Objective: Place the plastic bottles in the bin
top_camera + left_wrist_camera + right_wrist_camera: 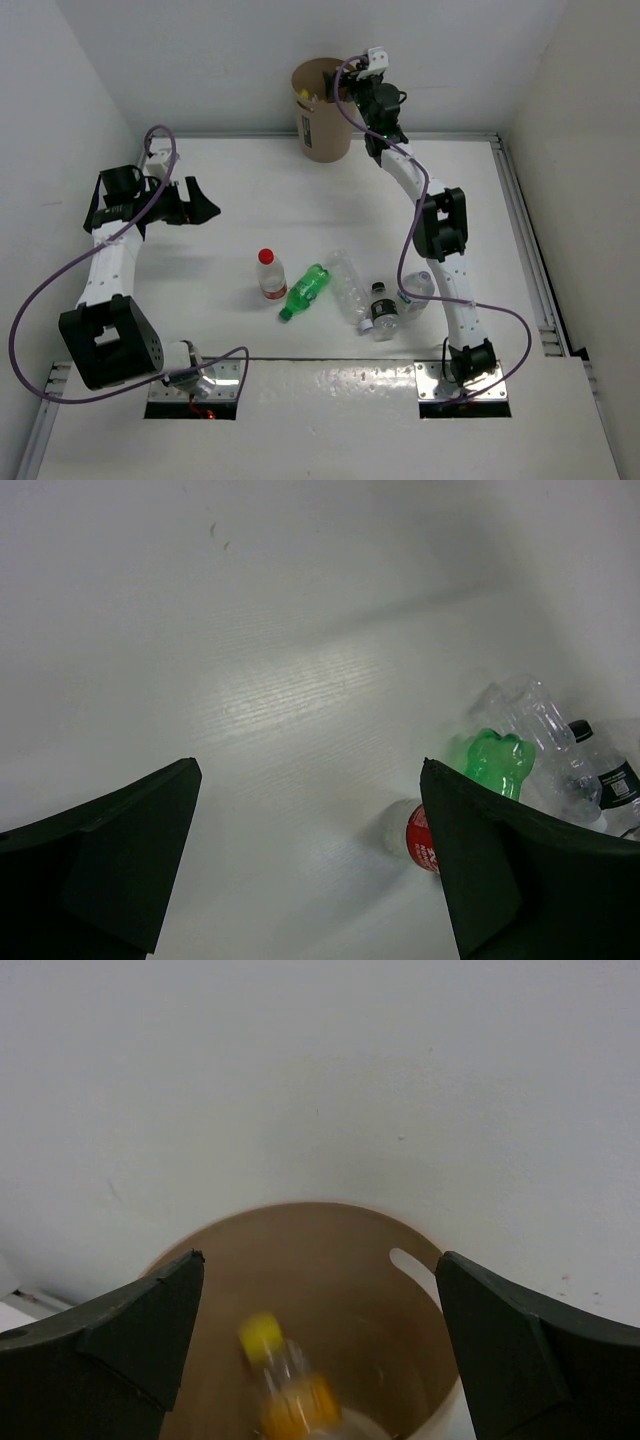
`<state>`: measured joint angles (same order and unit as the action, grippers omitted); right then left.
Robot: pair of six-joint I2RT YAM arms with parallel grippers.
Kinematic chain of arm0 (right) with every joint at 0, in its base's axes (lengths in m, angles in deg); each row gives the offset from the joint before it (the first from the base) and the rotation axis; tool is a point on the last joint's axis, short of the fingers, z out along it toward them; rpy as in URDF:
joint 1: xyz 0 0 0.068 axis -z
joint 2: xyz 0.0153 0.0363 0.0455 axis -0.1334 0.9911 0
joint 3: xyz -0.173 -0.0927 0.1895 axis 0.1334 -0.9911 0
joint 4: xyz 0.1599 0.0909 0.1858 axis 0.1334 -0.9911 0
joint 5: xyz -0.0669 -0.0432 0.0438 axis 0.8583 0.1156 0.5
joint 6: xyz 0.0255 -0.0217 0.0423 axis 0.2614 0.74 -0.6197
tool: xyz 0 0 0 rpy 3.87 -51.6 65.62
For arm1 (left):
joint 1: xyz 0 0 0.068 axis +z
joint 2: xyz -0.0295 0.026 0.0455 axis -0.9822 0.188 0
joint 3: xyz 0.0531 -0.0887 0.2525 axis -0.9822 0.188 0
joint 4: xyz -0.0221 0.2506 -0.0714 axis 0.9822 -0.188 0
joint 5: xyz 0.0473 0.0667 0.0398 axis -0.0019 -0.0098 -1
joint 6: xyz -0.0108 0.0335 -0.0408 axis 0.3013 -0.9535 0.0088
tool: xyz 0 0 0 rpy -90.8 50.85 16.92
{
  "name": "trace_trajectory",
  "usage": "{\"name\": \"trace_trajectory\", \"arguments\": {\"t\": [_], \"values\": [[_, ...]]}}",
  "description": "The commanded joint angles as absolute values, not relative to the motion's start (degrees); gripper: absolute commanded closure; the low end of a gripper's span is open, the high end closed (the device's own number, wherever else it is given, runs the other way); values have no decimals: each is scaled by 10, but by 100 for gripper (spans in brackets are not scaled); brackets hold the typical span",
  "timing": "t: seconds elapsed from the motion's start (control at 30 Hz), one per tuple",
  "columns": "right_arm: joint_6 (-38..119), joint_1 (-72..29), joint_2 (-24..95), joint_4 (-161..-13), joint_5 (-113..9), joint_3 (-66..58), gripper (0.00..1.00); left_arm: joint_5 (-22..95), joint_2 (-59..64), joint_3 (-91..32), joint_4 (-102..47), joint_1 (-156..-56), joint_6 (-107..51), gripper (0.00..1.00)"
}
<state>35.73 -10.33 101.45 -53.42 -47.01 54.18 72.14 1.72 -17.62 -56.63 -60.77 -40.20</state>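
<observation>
The tan round bin (322, 125) stands at the back of the table. My right gripper (345, 88) hovers over its rim, open and empty (320, 1260). Inside the bin (400, 1240), a blurred clear bottle with a yellow cap and orange label (285, 1385) lies or falls. A red-capped bottle (270, 273), a green bottle (305, 290), a clear bottle (348, 285) and a black-capped bottle (381, 310) are toward the table's front edge. Another clear bottle (420, 287) shows partly behind the right arm. My left gripper (205, 200) is open and empty (308, 770), left of the pile. The left wrist view shows the red-capped (415, 835), green (495, 760) and clear (535, 720) bottles.
White walls close in the table on the left, back and right. A metal rail (525, 240) runs along the right edge. The right arm stretches from its base (465, 365) over the table's right half to the bin.
</observation>
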Motion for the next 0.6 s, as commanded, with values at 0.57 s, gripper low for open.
{"name": "trace_trajectory", "arguments": {"t": [0.57], "values": [[311, -28, 605, -672, -621, 242, 15, 921, -118, -241, -958, -663, -913, 5]]}}
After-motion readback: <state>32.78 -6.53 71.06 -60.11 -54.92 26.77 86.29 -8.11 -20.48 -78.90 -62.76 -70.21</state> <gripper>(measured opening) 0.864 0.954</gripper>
